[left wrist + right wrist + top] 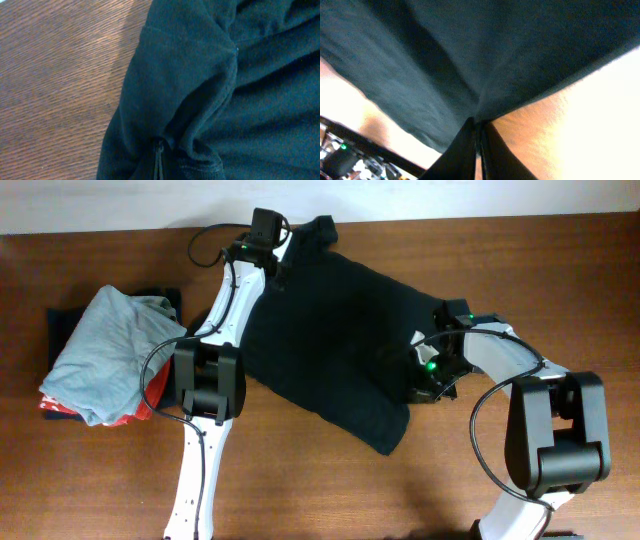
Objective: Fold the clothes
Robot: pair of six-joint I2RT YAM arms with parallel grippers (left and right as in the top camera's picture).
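Black T-shirt (330, 340), left fingers (159, 161) pinching far edge, arm outstretched, right fingers (479, 142) clamping side edge

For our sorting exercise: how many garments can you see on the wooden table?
4: a black short-sleeved T-shirt spread mid-table; at the left, a light grey-blue garment atop an orange-red garment and a navy garment. More may hide beneath.
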